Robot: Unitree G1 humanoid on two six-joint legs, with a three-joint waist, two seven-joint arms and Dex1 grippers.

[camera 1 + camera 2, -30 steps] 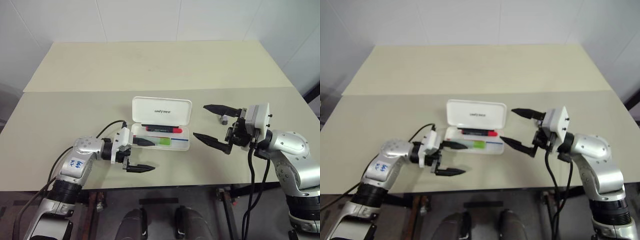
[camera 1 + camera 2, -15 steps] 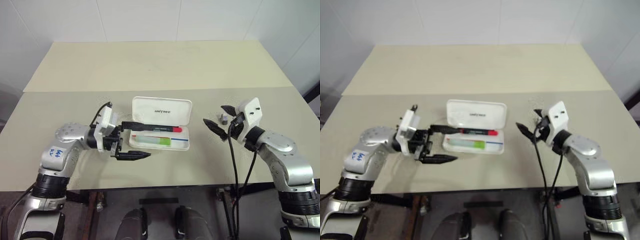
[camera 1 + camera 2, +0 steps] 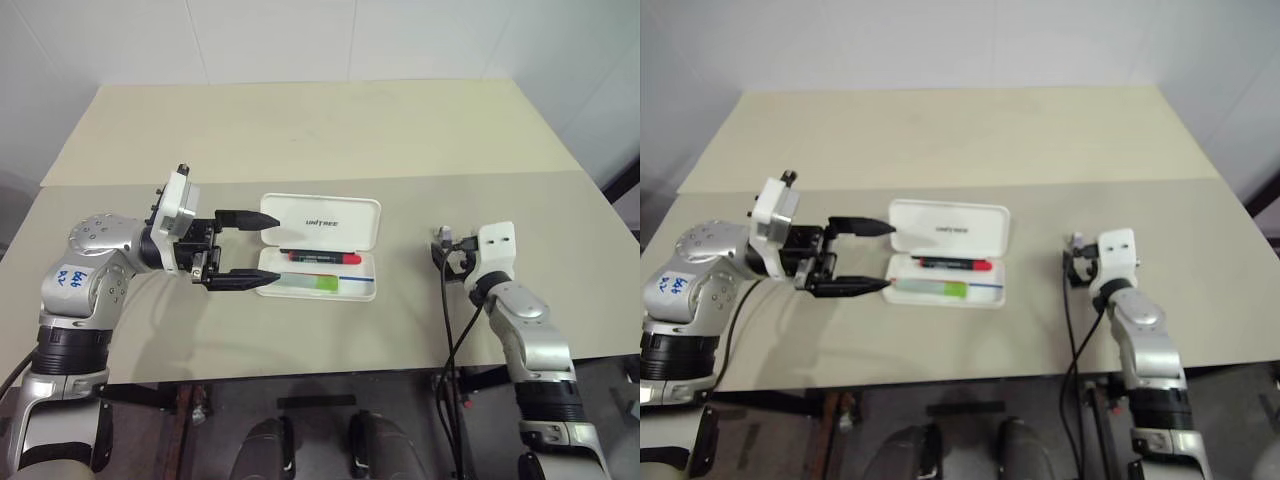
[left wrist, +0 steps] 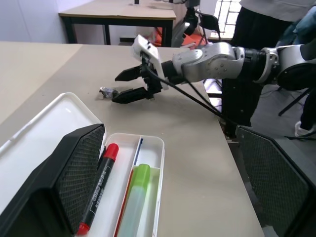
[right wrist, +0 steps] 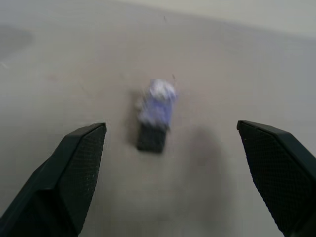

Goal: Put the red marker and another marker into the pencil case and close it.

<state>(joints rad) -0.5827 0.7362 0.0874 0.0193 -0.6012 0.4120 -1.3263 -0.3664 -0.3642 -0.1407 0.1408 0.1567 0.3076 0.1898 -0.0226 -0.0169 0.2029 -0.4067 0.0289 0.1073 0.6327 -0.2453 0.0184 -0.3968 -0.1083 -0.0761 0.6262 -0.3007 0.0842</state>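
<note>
The white pencil case (image 3: 322, 219) lies open mid-table, its lid standing up at the back. Inside the tray, the red marker (image 3: 326, 257) lies at the back and the other marker, a light green highlighter (image 3: 311, 285), lies in front of it. Both also show in the left wrist view, the red marker (image 4: 97, 185) beside the highlighter (image 4: 134, 195). My left gripper (image 3: 277, 248) hovers at the case's left end, pointing right. It is open and empty, with one finger up by the lid and one by the tray. My right gripper (image 4: 114, 89) is open and empty, low over the table to the right of the case.
A small dark object with a pale purple top (image 5: 156, 115) lies on the table just ahead of my right gripper's open fingers (image 5: 74, 170). The same object (image 3: 443, 235) shows right of the case. A seam (image 3: 130, 182) crosses the table behind the case.
My left gripper rose and moved slightly left. My right gripper swung from pointing left to pointing forward, moved right and sank toward the table in front of the small object.
</note>
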